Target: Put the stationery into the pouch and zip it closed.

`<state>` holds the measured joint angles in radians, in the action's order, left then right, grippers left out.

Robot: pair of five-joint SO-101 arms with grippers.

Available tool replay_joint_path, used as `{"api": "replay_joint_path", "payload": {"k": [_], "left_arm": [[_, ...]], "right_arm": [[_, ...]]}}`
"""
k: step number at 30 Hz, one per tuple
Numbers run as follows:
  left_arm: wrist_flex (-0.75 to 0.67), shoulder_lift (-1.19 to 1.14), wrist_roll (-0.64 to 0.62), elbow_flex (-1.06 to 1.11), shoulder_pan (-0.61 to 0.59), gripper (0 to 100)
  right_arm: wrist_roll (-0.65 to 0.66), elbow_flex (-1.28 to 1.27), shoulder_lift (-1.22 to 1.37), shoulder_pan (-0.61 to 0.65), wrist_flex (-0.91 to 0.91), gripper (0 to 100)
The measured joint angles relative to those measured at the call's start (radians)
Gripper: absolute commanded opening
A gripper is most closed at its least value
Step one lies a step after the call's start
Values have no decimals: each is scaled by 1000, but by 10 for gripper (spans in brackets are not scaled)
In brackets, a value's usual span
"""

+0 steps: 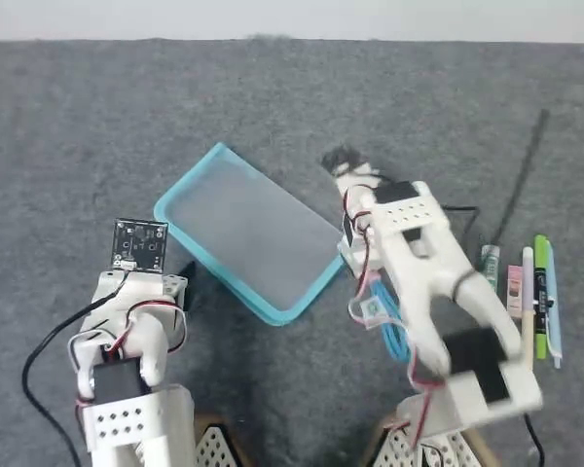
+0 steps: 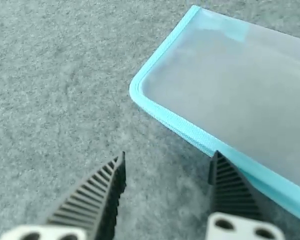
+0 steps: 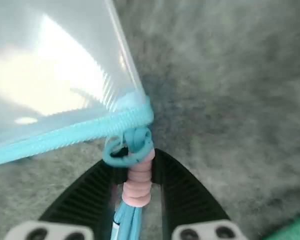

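Note:
A translucent pouch point(image 1: 248, 229) with a cyan zip border lies slantwise mid-table. Its zipper pull point(image 3: 138, 172), a cyan loop with pink beads and a blue strap point(image 1: 393, 326), sits at the pouch's right corner. My right gripper point(image 3: 139, 176) is shut on that pull; from above it stands at the corner point(image 1: 353, 255). My left gripper point(image 2: 169, 160) is open just off the pouch's point(image 2: 240, 95) near-left corner, touching nothing, and from above it shows dark point(image 1: 186, 274) beside the cyan edge. The stationery point(image 1: 530, 287), several pens and an eraser, lies in a row at the right.
A black cable point(image 1: 521, 185) runs across the grey felt mat point(image 1: 78, 126) behind the stationery. The right arm's body point(image 1: 438, 292) lies between the pouch and the pens. There is open mat to the far left and at the back.

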<state>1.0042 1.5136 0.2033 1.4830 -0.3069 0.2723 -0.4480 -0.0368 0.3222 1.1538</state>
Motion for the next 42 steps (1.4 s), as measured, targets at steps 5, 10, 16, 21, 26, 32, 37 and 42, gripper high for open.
{"api": "replay_joint_path", "payload": {"k": [5,10,16,21,26,32,37,42], "left_arm": [[20,2,0,-31,26,254],[75,-69,29,-127,117,254],[75,-328,29,-361,98,254],[72,-425,-23,-465,95,254],[-8,-500,-78,-457,146,252],[-184,-657,-81,-295,259,251],[-330,-786,-101,-247,339,251],[-397,-895,-186,-292,440,251]], "right_arm": [[-23,-157,-278,15,-74,6],[-68,-278,-539,25,-118,6],[-68,-321,-741,25,-114,6],[-68,-319,-756,25,-69,6],[-68,-209,-756,78,-8,6],[-68,92,-713,149,144,6],[-68,411,-557,232,292,6],[-25,500,-502,376,405,7]]}}
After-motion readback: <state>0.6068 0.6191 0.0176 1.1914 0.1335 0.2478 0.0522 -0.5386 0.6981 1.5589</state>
